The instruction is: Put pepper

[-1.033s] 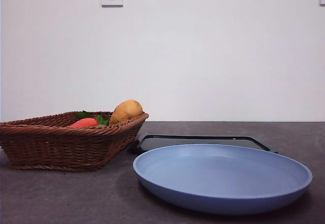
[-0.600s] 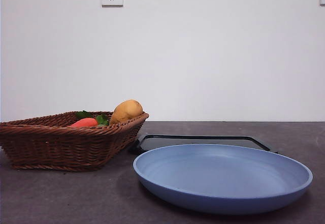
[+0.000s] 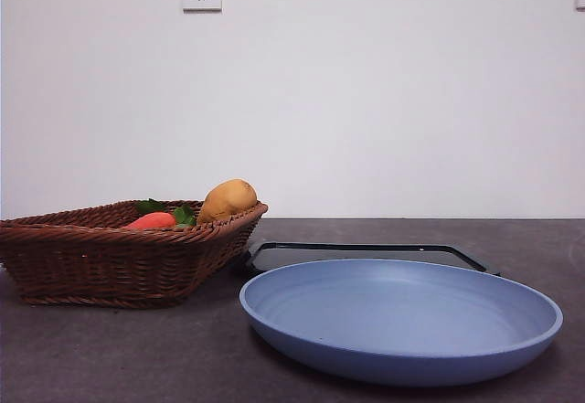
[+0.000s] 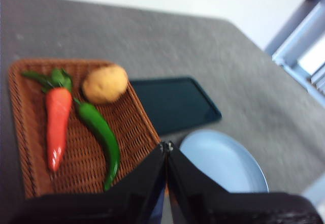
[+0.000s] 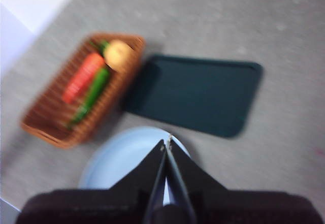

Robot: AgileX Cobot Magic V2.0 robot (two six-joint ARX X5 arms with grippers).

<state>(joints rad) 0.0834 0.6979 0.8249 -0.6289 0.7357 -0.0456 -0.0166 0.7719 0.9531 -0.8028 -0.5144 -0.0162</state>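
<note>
Pepper (image 4: pixel 99 132) lies in the wicker basket (image 4: pixel 134 127), untouched. Left gripper (image 4: pixel 167 146) hangs high above the table with its jaws pressed together, holding nothing; right gripper (image 5: pixel 166 141) likewise, tips meeting, nothing held, also high up. Neither arm shows in the front view.

Key relation: from the left gripper the pepper sits below and off to one side, inside the basket, well apart from the jaws. Its long axis runs along the basket's length, roughly parallel to the carrot (image 4: pixel 57 125) just beside it, slim tip toward the near rim. In my judgement the left arm is nearer: basket fills more of its wrist view, whereas the right gripper hovers over the blue plate (image 5: pixel 122 158) with the basket further off. A pick would likely need jaws opened and turned across that long axis.

Outward: potato (image 4: pixel 105 83) at the basket's far corner, near the pepper's stem end. Black tray (image 4: pixel 172 102) next to the basket, plate just beyond.

Count: one pepper, one carrot, one potato, one basket, one tray, one plate.
</note>
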